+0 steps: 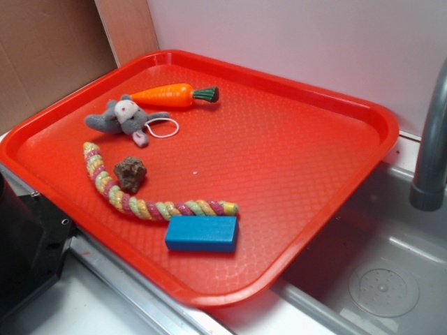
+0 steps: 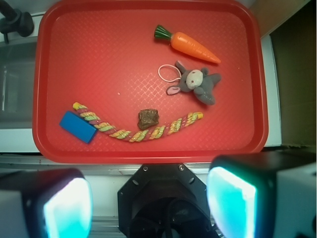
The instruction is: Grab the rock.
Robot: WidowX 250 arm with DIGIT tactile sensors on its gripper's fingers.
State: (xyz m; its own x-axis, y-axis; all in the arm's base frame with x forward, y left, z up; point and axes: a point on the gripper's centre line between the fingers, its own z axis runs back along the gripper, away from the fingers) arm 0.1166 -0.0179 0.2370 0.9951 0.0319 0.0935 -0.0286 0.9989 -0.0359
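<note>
The rock (image 1: 130, 174) (image 2: 148, 119) is a small dark brown lumpy stone lying on the red tray (image 1: 293, 139) (image 2: 99, 49), tucked in the curve of a striped rope toy (image 1: 140, 199) (image 2: 138, 130). My gripper (image 2: 148, 203) is high above the robot base, short of the tray's near rim. It stands open with a wide gap and nothing between its pale fingertips (image 2: 230, 201). The gripper itself does not show in the exterior view.
A blue block (image 1: 202, 233) (image 2: 78, 127) lies at one end of the rope. A grey plush mouse (image 1: 120, 118) (image 2: 198, 83) and a toy carrot (image 1: 171, 95) (image 2: 190, 45) lie farther back. A grey sink (image 1: 377, 265) with a faucet (image 1: 433, 139) borders the tray.
</note>
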